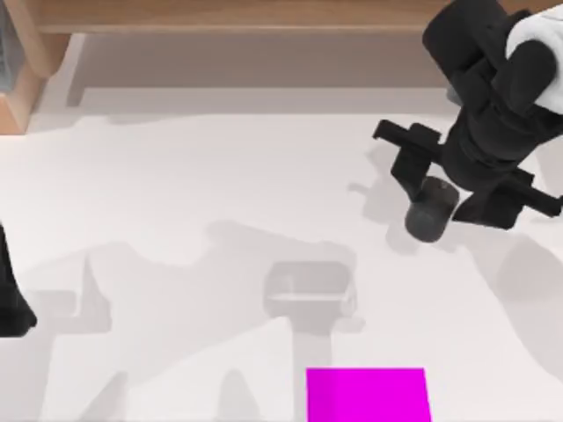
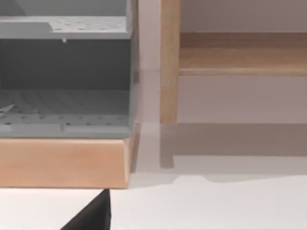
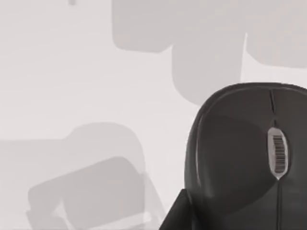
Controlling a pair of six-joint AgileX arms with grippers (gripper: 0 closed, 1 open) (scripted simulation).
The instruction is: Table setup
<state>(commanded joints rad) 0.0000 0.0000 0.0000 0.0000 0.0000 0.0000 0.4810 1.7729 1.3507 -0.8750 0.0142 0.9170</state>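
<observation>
The right pincer [image 1: 431,207] pinches a dark mouse [image 3: 244,158] above the table [image 1: 176,176]; its fingers are mostly hidden.

One white counter [image 1: 176,176]. One black computer mouse [image 1: 431,211] over it, at the right arm. One magenta pad [image 1: 367,394] at the near edge. One light-brown wooden frame [image 1: 264,16] along the back. One grey perforated rack [image 2: 62,115] in the left wrist view.

A black computer mouse [image 1: 429,211] is held above the right of the broad white matte tabletop [image 1: 176,176], in the right arm's claw [image 1: 457,189]. A small magenta rectangular pad [image 1: 367,394] lies at the near edge, left of the mouse, and a light-brown wooden frame [image 1: 264,13] runs along the far side.
</observation>
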